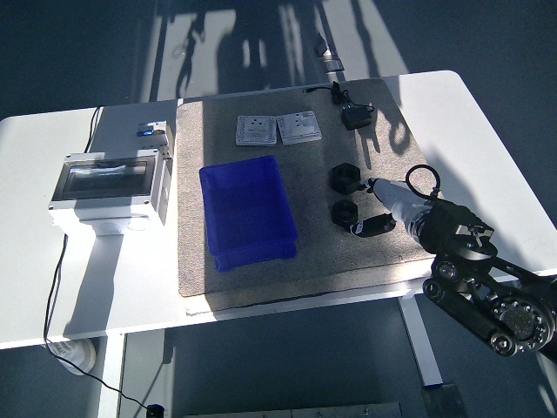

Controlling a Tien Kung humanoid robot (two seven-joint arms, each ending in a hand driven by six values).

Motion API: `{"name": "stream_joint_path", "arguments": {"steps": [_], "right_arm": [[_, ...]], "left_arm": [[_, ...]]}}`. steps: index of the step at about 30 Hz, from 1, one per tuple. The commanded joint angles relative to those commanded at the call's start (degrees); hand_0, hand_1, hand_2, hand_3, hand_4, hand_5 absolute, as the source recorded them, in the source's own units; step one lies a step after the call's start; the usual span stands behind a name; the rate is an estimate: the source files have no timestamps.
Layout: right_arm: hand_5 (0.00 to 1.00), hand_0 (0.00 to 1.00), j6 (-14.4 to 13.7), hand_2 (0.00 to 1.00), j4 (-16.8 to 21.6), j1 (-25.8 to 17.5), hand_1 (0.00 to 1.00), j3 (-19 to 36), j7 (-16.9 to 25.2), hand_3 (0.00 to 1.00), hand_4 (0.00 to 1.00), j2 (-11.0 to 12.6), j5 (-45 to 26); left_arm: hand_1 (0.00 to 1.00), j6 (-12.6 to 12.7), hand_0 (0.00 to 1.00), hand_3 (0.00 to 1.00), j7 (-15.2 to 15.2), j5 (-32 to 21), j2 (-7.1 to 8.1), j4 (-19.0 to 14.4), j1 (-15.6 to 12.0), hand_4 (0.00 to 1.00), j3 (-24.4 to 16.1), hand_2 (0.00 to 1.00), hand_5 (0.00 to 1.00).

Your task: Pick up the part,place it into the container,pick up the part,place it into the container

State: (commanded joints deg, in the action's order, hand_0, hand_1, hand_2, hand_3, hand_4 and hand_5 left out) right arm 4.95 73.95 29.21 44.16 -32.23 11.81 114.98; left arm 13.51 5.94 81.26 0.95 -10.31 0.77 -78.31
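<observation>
From the head view, my right robot hand (372,209) reaches in from the table's right edge, low over the grey felt mat (409,187) that covers the middle of the white table (487,148). Its silver wrist and dark fingers lie right beside the two black hexagonal nut-shaped parts. The nearer black part (345,212) sits just off my fingertips (359,228), and a dark thumb or finger curls beneath it toward the table's near edge; I think I am touching it, but the shadow there is too deep for me to say whether my fingers are closed around it or only resting alongside. The farther black part (345,178) lies free just behind, toward the far edge. The blue rectangular plastic container (246,212) stands on the mat's left half, well apart from both parts. Two small grey square plates (278,130) lie side by side near the mat's far edge, and a black power adapter (354,115) with its cable sits at the far right corner of the mat. A white box with a clear lid (109,185) stands near the table's left edge.
</observation>
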Motion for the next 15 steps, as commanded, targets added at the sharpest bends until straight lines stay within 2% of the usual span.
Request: {"name": "stream_joint_path", "arguments": {"steps": [4,15], "right_arm": [[0.364,0.998,-0.41,0.851,-0.95,0.91,0.87,-2.25,-0.17,0.834,0.866,-0.41,4.04],[0.358,0.998,-2.19,0.851,-3.73,1.73,0.863,-6.29,1.56,0.829,0.863,-1.8,4.51]], "left_arm": [[0.63,-0.02,0.621,0.628,0.06,0.19,0.13,0.0,0.1,0.615,-0.07,0.62,0.815],[0.629,0.46,0.62,0.627,0.01,0.14,0.29,0.0,0.3,0.614,-1.06,0.618,0.814]]}}
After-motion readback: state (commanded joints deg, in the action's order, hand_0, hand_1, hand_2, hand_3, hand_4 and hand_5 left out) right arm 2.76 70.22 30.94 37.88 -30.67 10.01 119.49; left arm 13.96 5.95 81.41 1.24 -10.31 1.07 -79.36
